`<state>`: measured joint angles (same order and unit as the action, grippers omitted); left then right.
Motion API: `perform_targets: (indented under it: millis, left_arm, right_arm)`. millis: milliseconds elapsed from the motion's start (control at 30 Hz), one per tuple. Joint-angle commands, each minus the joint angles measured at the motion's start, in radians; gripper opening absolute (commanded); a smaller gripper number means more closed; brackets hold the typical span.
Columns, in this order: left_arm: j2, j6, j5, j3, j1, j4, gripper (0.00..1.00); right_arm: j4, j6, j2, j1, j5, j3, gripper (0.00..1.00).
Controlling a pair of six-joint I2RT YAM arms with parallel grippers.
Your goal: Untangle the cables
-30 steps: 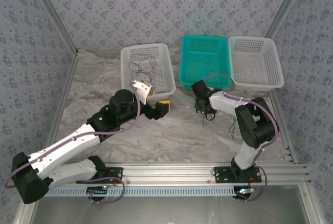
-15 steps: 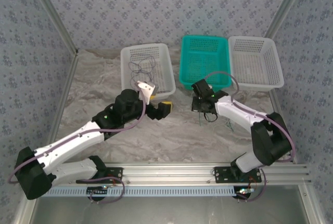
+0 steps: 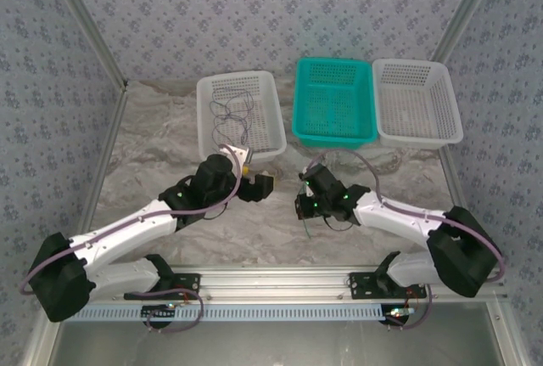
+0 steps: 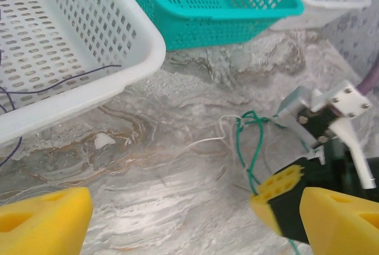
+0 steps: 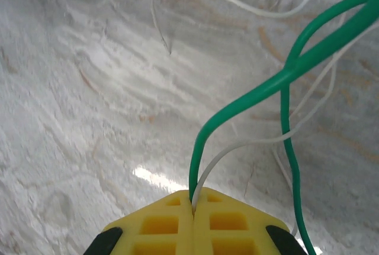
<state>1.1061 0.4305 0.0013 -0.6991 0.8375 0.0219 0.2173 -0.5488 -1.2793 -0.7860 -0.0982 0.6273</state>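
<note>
Right hand [image 5: 193, 205] pinches the green cable [image 5: 302, 61] and white cable [image 5: 254, 143] tight; left hand [image 4: 189, 219] gapes wide, empty.

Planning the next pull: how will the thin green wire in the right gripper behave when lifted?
Probably floppy: the thin green wire curls in loose loops out of the shut right gripper. Likely very light, but it may drag the thin whitish wire, pinched beside it between the yellow pads and crossing its loop.
</note>
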Motion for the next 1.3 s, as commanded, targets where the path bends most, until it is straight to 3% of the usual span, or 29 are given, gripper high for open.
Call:
perform_targets:
  millis: [0,167,267,367,533,767,833,900,933,1000,1167,1267]
  left_arm:
    - [0.022,-0.211,0.128,0.012,-0.008,-0.011,0.9]
    - [0.099,-0.496,0.238,0.083,-0.005,-0.133,0.87]
    - [0.151,-0.592,0.253,0.124,-0.008,-0.282,0.85]
    - [0.239,-0.666,0.273,0.084,-0.01,-0.296,0.84]
    - [0.38,-0.69,0.259,0.003,-0.01,-0.304,0.8]
    - [0.445,-0.621,0.162,0.018,-0.01,-0.515,0.71]
    - [0.455,-0.61,0.198,0.003,-0.01,-0.52,0.65]
    - [0.466,-0.593,0.252,-0.014,-0.01,-0.512,0.51]
    - [0.47,-0.579,0.283,-0.023,-0.01,-0.507,0.38]
    - [0.461,-0.548,0.316,-0.036,-0.009,-0.482,0.03]
    - [0.296,-0.394,0.295,0.014,-0.025,-0.489,0.0]
    - [0.149,-0.337,0.292,0.031,-0.026,-0.433,0.0]
  right_arm:
    - [-0.046,0.091,0.082,-0.015,-0.05,-0.042,0.0]
    - [-0.03,0.168,0.182,-0.014,-0.1,-0.077,0.0]
    - [-0.02,0.188,0.205,-0.015,-0.139,-0.079,0.0]
    - [-0.029,0.188,0.231,-0.015,-0.154,-0.091,0.0]
    - [-0.029,0.184,0.267,-0.015,-0.146,-0.102,0.0]
    - [-0.046,0.182,0.282,-0.016,-0.177,-0.111,0.0]
    - [-0.055,0.181,0.281,-0.016,-0.178,-0.115,0.0]
    - [-0.061,0.178,0.279,-0.015,-0.164,-0.119,0.0]
    - [-0.06,0.173,0.277,-0.015,-0.148,-0.12,0.0]
    - [-0.046,0.16,0.276,-0.015,-0.096,-0.118,0.0]
    - [0.042,0.043,0.252,0.012,0.166,-0.125,0.0]
    - [0.064,-0.071,0.223,0.075,0.238,-0.145,0.0]
